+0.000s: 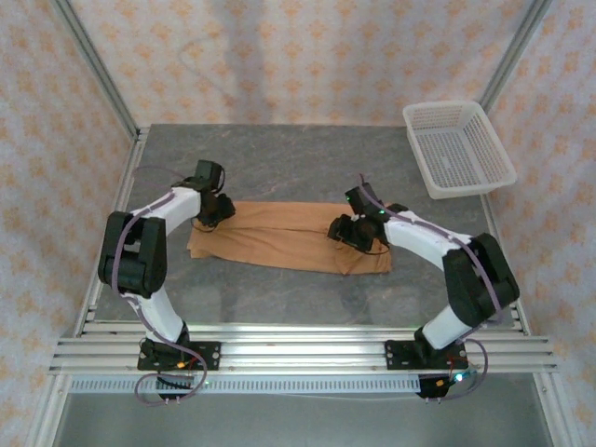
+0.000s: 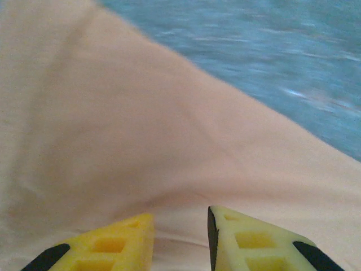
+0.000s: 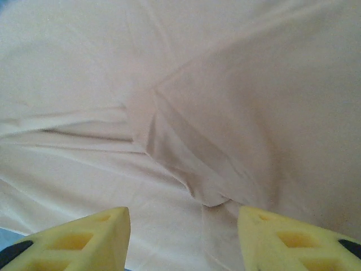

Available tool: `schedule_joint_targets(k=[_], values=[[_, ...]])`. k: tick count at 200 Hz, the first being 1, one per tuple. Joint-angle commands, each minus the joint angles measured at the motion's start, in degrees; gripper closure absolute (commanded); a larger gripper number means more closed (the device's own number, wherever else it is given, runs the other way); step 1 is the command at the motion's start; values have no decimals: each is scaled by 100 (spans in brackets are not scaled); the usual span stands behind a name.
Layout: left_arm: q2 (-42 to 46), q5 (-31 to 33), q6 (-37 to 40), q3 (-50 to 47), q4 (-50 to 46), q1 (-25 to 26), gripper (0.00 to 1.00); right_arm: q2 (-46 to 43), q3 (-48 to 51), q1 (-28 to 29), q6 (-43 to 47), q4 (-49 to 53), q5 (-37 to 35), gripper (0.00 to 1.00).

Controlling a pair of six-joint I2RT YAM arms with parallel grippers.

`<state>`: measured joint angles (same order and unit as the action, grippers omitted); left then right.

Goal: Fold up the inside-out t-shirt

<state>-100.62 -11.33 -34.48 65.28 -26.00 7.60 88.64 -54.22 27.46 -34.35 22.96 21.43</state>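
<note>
**Top external view: both grippers low on the shirt**

The inside-out t-shirt (image 1: 289, 237) lies as a long band across the middle of the table (image 1: 298, 154), so it seems partly folded. The left gripper (image 1: 216, 212) sits at its left end with jaws narrowly apart; whether it pinches cloth I cannot tell. The right gripper (image 1: 340, 228) hangs open over a wrinkle, probably to take it. The white basket (image 1: 456, 149) stands well apart and blocks nothing.
</note>
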Motion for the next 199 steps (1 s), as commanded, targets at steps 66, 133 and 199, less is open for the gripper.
schedule_joint_targets(k=[66, 133, 199], values=[[-570, -501, -142, -127, 550, -164, 67, 87, 1188, -795, -528, -676, -227, 47], [26, -554, 10, -668, 437, -128, 66, -1066, 694, -843, 394, 955, -1035, 16], [549, -332, 319, -620, -94, -105, 65, -568, 551, -949, 767, 1262, -1398, 6]])
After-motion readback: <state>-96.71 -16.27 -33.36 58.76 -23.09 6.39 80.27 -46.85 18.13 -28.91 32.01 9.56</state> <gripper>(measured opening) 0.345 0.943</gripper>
